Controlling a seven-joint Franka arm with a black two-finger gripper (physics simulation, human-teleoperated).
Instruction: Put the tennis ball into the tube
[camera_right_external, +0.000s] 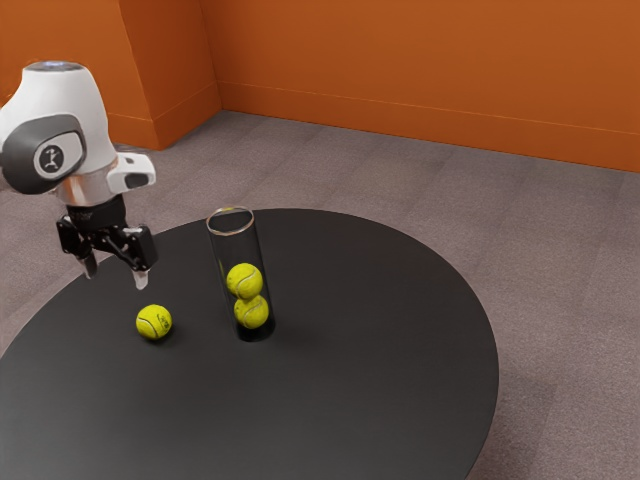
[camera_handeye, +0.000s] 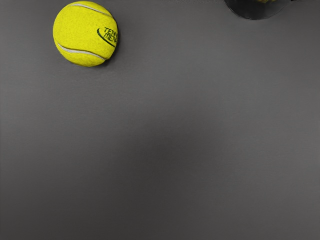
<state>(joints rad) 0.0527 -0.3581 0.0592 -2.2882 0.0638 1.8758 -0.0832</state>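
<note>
Where the ball (camera_right_external: 154, 322) is being supported: on the table (camera_right_external: 370, 340), beside the tube (camera_right_external: 238, 250) but apart from it, presumably so that it can be reached freely.
Gripper (camera_right_external: 116, 274): nothing is being grasped; the fingers are being held apart above the table, off to one side of the ball, probably for an approach that is being lined up.
Tube: it is being stood upright, mouth upward, so a ball can apparently be dropped in from above.
Inner pair (camera_right_external: 244, 281): one is being borne by the other, both being hemmed in by the wall; space is being left over them, likely for a third.
Felt: bright yellow nap is being crossed by pale curved seams and marked with dark print.
Wall and rim: clear, smooth, cylindrical sides are being finished by a thin, shiny ring.
Tabletop: a dark, matt surface is being bounded by a curved edge.
</note>
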